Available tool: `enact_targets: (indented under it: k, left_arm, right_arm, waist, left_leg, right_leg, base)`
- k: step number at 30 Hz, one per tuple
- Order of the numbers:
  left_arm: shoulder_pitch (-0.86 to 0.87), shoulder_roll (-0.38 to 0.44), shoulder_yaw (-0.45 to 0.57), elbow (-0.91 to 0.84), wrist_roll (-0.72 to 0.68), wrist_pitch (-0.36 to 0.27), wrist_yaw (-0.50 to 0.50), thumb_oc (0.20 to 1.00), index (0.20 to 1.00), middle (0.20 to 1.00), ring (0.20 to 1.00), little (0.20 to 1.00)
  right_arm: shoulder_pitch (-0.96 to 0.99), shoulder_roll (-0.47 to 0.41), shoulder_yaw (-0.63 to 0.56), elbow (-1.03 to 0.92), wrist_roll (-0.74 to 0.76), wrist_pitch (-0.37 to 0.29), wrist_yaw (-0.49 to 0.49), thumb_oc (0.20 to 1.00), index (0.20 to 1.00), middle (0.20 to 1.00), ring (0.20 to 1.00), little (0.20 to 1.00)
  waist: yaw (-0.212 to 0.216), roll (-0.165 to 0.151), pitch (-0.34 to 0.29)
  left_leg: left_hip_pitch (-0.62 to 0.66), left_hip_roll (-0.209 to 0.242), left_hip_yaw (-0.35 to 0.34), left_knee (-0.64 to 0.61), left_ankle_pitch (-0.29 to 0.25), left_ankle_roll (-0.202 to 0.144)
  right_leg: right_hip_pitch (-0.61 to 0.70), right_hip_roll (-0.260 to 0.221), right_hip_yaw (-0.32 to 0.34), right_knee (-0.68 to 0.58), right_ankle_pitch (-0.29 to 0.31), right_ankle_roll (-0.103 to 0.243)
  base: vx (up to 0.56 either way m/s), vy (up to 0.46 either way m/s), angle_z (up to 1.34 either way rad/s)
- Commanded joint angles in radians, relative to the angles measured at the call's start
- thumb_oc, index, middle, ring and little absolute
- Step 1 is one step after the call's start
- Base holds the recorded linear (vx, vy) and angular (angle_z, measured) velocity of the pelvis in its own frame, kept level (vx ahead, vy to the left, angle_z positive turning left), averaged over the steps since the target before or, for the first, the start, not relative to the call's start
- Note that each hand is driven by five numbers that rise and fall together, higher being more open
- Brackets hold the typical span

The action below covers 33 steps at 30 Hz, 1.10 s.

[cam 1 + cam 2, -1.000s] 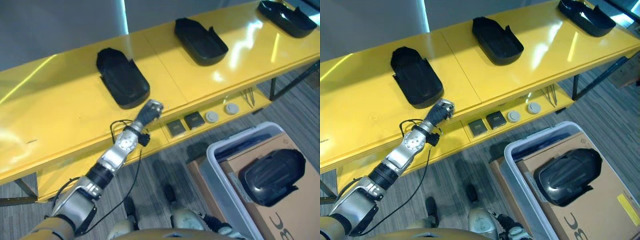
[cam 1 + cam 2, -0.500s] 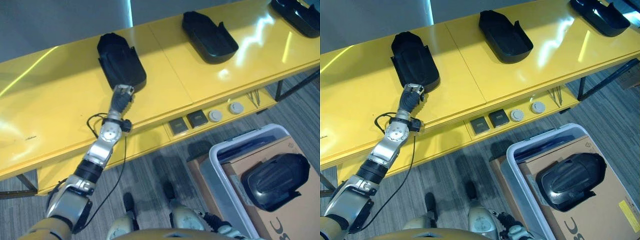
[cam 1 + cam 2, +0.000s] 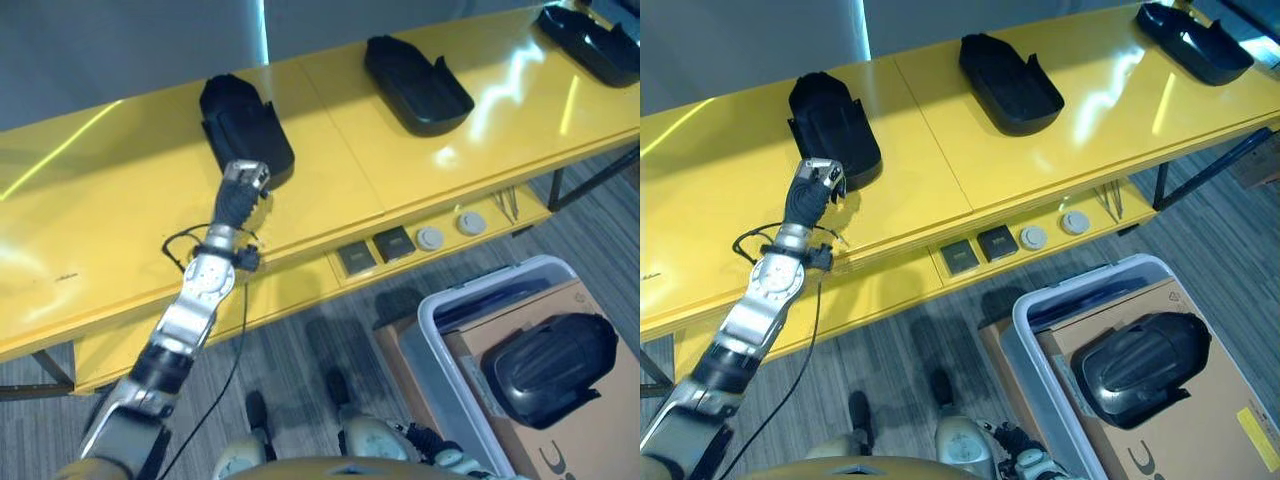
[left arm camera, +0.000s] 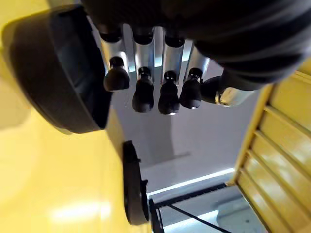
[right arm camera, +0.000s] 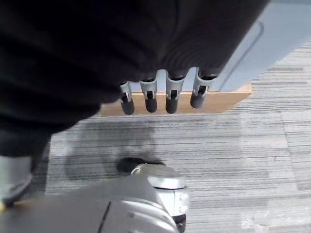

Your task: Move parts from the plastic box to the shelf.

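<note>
Three black moulded parts lie on the yellow shelf (image 3: 330,170): one at the left (image 3: 243,128), one in the middle (image 3: 415,70), one at the far right (image 3: 590,30). A fourth black part (image 3: 548,368) rests on cardboard inside the clear plastic box (image 3: 436,322) on the floor at the lower right. My left hand (image 3: 243,186) hovers at the near end of the left part (image 4: 53,73), fingers (image 4: 143,92) relaxed, holding nothing. My right hand (image 5: 171,94) hangs over the carpet with straight fingers, empty.
Two square and two round objects (image 3: 445,230) sit on the lower shelf. A cardboard carton sits in the box. A grey wall stands behind the shelf. Grey carpet lies between shelf and box.
My left hand has swung left along the shelf's front, from right of the left part to its near end. The camera has also shifted slightly.
</note>
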<state>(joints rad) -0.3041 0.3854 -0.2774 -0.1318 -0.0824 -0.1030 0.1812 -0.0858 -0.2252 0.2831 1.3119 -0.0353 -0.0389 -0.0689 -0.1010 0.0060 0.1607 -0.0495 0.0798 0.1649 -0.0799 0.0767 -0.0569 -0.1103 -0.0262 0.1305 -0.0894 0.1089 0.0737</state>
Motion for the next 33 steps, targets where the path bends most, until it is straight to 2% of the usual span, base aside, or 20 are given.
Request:
enact_targets:
  k: [1, 7, 9, 14, 16, 17, 19, 20, 21, 22, 23, 24, 25, 26, 27, 28, 29, 31, 32, 33]
  left_arm:
    - [0.037, 0.041, 0.026, -0.052, -0.049, -0.087, -0.094, 1.000, 1.000, 1.000, 1.000, 1.000]
    - [0.197, 0.079, 0.041, -0.153, -0.049, -0.095, -0.134, 1.000, 1.000, 1.000, 1.000, 1.000]
    - [0.198, 0.077, 0.027, -0.152, -0.063, -0.091, -0.139, 1.000, 1.000, 1.000, 1.000, 1.000]
    - [0.131, 0.112, -0.003, -0.132, 0.014, -0.084, -0.135, 1.000, 1.000, 1.000, 1.000, 1.000]
    - [0.104, 0.113, -0.010, -0.112, 0.033, -0.085, -0.122, 1.000, 1.000, 1.000, 1.000, 1.000]
    - [0.087, 0.112, -0.014, -0.095, 0.041, -0.086, -0.109, 1.000, 1.000, 1.000, 1.000, 1.000]
    - [0.070, 0.116, -0.005, -0.070, 0.043, -0.087, -0.087, 1.000, 1.000, 1.000, 1.000, 1.000]
    - [0.059, 0.124, 0.004, -0.055, 0.049, -0.089, -0.076, 1.000, 1.000, 1.000, 1.000, 1.000]
    - [0.046, 0.133, 0.013, -0.043, 0.063, -0.089, -0.066, 1.000, 1.000, 1.000, 1.000, 1.000]
    - [0.039, 0.136, 0.017, -0.032, 0.079, -0.084, -0.063, 1.000, 1.000, 1.000, 1.000, 1.000]
    - [0.043, 0.136, 0.020, -0.033, 0.079, -0.084, -0.060, 1.000, 1.000, 1.000, 1.000, 1.000]
    - [0.043, 0.136, 0.021, -0.033, 0.079, -0.084, -0.060, 1.000, 1.000, 1.000, 1.000, 1.000]
    - [0.060, 0.136, 0.037, -0.031, 0.090, -0.081, -0.056, 1.000, 1.000, 1.000, 1.000, 1.000]
    - [0.072, 0.132, 0.049, -0.032, 0.087, -0.080, -0.052, 1.000, 1.000, 1.000, 1.000, 1.000]
    - [0.073, 0.132, 0.049, -0.033, 0.087, -0.079, -0.052, 1.000, 1.000, 1.000, 1.000, 1.000]
    - [0.104, 0.123, 0.069, -0.025, 0.086, -0.081, -0.047, 1.000, 1.000, 1.000, 1.000, 1.000]
    - [0.112, 0.122, 0.076, -0.025, 0.089, -0.081, -0.044, 1.000, 1.000, 1.000, 1.000, 1.000]
    - [0.124, 0.117, 0.089, -0.017, 0.092, -0.081, -0.034, 1.000, 1.000, 1.000, 1.000, 1.000]
    - [0.149, 0.105, 0.112, 0.018, 0.100, -0.078, -0.015, 1.000, 1.000, 1.000, 1.000, 1.000]
    - [0.150, 0.105, 0.113, 0.018, 0.100, -0.079, -0.015, 1.000, 1.000, 1.000, 1.000, 1.000]
  right_arm:
    - [0.032, 0.008, -0.004, 0.039, 0.023, 0.008, 0.028, 1.000, 1.000, 1.000, 1.000, 1.000]
    - [0.049, -0.003, -0.054, 0.037, 0.040, 0.009, 0.035, 1.000, 1.000, 1.000, 1.000, 1.000]
    - [0.070, -0.004, -0.072, 0.036, 0.058, 0.008, 0.035, 1.000, 1.000, 1.000, 1.000, 1.000]
    - [0.135, -0.015, -0.135, 0.050, 0.098, 0.012, 0.037, 1.000, 1.000, 1.000, 1.000, 1.000]
    - [0.151, -0.018, -0.158, 0.047, 0.124, 0.010, 0.032, 1.000, 1.000, 1.000, 1.000, 1.000]
    - [0.143, -0.018, -0.165, 0.045, 0.136, 0.012, 0.028, 1.000, 1.000, 1.000, 1.000, 1.000]
    - [0.123, -0.018, -0.174, 0.028, 0.149, 0.011, 0.016, 1.000, 1.000, 1.000, 1.000, 1.000]
    - [0.117, -0.013, -0.176, 0.023, 0.153, 0.009, 0.009, 1.000, 1.000, 1.000, 1.000, 1.000]
    - [0.114, -0.007, -0.175, 0.018, 0.151, 0.009, 0.007, 1.000, 1.000, 1.000, 1.000, 1.000]
    - [0.116, -0.005, -0.174, 0.014, 0.147, 0.008, 0.007, 1.000, 1.000, 1.000, 1.000, 1.000]
    - [0.122, -0.004, -0.168, 0.011, 0.134, 0.009, 0.008, 1.000, 1.000, 1.000, 1.000, 1.000]
    - [0.122, -0.004, -0.168, 0.010, 0.134, 0.009, 0.008, 1.000, 1.000, 1.000, 1.000, 1.000]
    - [0.131, -0.009, -0.159, 0.019, 0.102, 0.013, 0.008, 1.000, 1.000, 1.000, 1.000, 1.000]
    - [0.132, -0.010, -0.156, 0.022, 0.088, 0.014, 0.007, 1.000, 1.000, 1.000, 1.000, 1.000]
    - [0.133, -0.010, -0.155, 0.021, 0.088, 0.014, 0.007, 1.000, 1.000, 1.000, 1.000, 1.000]
    - [0.137, -0.011, -0.158, 0.023, 0.077, 0.014, 0.002, 1.000, 1.000, 1.000, 1.000, 1.000]
    - [0.140, -0.012, -0.160, 0.025, 0.074, 0.013, 0.002, 1.000, 1.000, 1.000, 1.000, 1.000]
    - [0.140, -0.014, -0.160, 0.025, 0.074, 0.013, -0.001, 1.000, 1.000, 1.000, 1.000, 1.000]
    - [0.140, -0.012, -0.142, 0.013, 0.060, 0.007, -0.002, 1.000, 1.000, 1.000, 1.000, 1.000]
    - [0.141, -0.013, -0.142, 0.013, 0.060, 0.007, -0.002, 1.000, 1.000, 1.000, 1.000, 1.000]
  waist:
    - [0.046, 0.001, -0.077]
    - [0.066, 0.001, -0.105]
    - [0.057, -0.005, -0.109]
    - [0.011, -0.022, -0.098]
    - [-0.013, -0.034, -0.082]
    - [-0.024, -0.040, -0.070]
    - [-0.033, -0.052, -0.049]
    - [-0.021, -0.055, -0.044]
    - [0.006, -0.052, -0.047]
    - [0.015, -0.047, -0.053]
    - [0.019, -0.045, -0.052]
    - [0.020, -0.046, -0.052]
    - [0.028, -0.048, -0.054]
    - [0.036, -0.045, -0.057]
    - [0.036, -0.045, -0.056]
    - [0.045, -0.045, -0.070]
    - [0.051, -0.046, -0.077]
    - [0.057, -0.044, -0.083]
    - [0.056, -0.036, -0.094]
    - [0.056, -0.035, -0.094]
  left_leg:
    - [-0.039, 0.008, -0.088, -0.007, 0.031, -0.010]
    - [0.016, -0.012, -0.089, -0.007, 0.007, 0.009]
    - [0.026, -0.022, -0.084, -0.007, -0.003, 0.017]
    - [0.015, -0.045, -0.076, -0.007, -0.023, 0.037]
    - [0.000, -0.055, -0.064, -0.007, -0.030, 0.045]
    - [-0.010, -0.058, -0.053, -0.007, -0.033, 0.048]
    - [-0.019, -0.044, -0.011, -0.007, -0.036, 0.049]
    - [-0.016, -0.026, 0.028, -0.007, -0.035, 0.047]
    - [-0.012, -0.004, 0.069, -0.007, -0.029, 0.042]
    - [-0.001, 0.010, 0.100, -0.007, -0.032, 0.042]
    - [0.007, 0.020, 0.122, -0.007, -0.026, 0.043]
    - [0.006, 0.020, 0.124, -0.007, -0.022, 0.042]
    - [0.028, 0.028, 0.160, -0.007, -0.023, 0.044]
    - [0.032, 0.033, 0.172, -0.007, -0.020, 0.045]
    - [0.034, 0.033, 0.173, -0.007, -0.020, 0.045]
    - [0.032, 0.043, 0.196, -0.007, -0.009, 0.035]
    - [0.033, 0.044, 0.201, -0.007, -0.004, 0.034]
    - [0.033, 0.050, 0.214, -0.007, 0.008, 0.028]
    - [0.031, 0.078, 0.230, -0.005, 0.030, 0.010]
    - [0.032, 0.079, 0.231, -0.005, 0.031, 0.008]
  right_leg:
    - [0.043, -0.013, -0.047, 0.005, -0.002, 0.024]
    - [0.088, -0.024, -0.045, 0.007, -0.013, 0.035]
    - [0.094, -0.031, -0.038, 0.010, -0.012, 0.042]
    - [0.062, -0.057, -0.023, 0.045, -0.002, 0.071]
    - [0.023, -0.065, -0.002, 0.062, 0.019, 0.089]
    - [-0.003, -0.066, 0.016, 0.061, 0.048, 0.103]
    - [-0.051, -0.055, 0.026, 0.062, 0.092, 0.119]
    - [-0.073, -0.060, -0.033, 0.078, 0.094, 0.117]
    - [-0.077, -0.079, -0.133, 0.103, 0.073, 0.098]
    - [-0.061, -0.093, -0.207, 0.132, 0.042, 0.086]
    - [-0.045, -0.096, -0.240, 0.178, 0.009, 0.078]
    - [-0.049, -0.096, -0.238, 0.181, 0.011, 0.077]
    - [-0.017, -0.104, -0.257, 0.233, -0.027, 0.075]
    - [0.002, -0.119, -0.276, 0.252, -0.036, 0.074]
    - [0.002, -0.120, -0.276, 0.254, -0.038, 0.074]
    - [0.051, -0.148, -0.301, 0.224, -0.037, 0.077]
    - [0.069, -0.151, -0.304, 0.212, -0.040, 0.081]
    - [0.085, -0.149, -0.314, 0.184, -0.052, 0.078]
    - [0.094, -0.124, -0.301, 0.156, -0.080, 0.065]
    - [0.094, -0.122, -0.300, 0.155, -0.080, 0.064]
  base:
    - [0.03, -0.009, 0.13]
    - [-0.01, 0.030, 0.08]
    - [-0.02, 0.088, 0.07]
    - [-0.05, 0.137, 0.01]
    - [-0.13, 0.136, -0.09]
    - [-0.17, 0.120, -0.30]
    - [-0.18, 0.083, -0.52]
    - [-0.14, 0.041, -1.96]
    - [-0.08, 0.052, -2.78]
    - [-0.07, 0.053, -2.84]
    - [-0.04, 0.038, -1.36]
    - [-0.08, -0.002, -0.89]
    - [-0.11, -0.069, -0.74]
    - [-0.10, -0.063, -0.90]
    - [-0.13, -0.186, -0.53]
    - [-0.10, -0.170, -0.43]
    - [-0.10, -0.240, -0.28]
    - [-0.03, -0.199, -0.46]
    - [-0.03, -0.231, -0.59]
    - [-0.02, -0.343, -0.42]
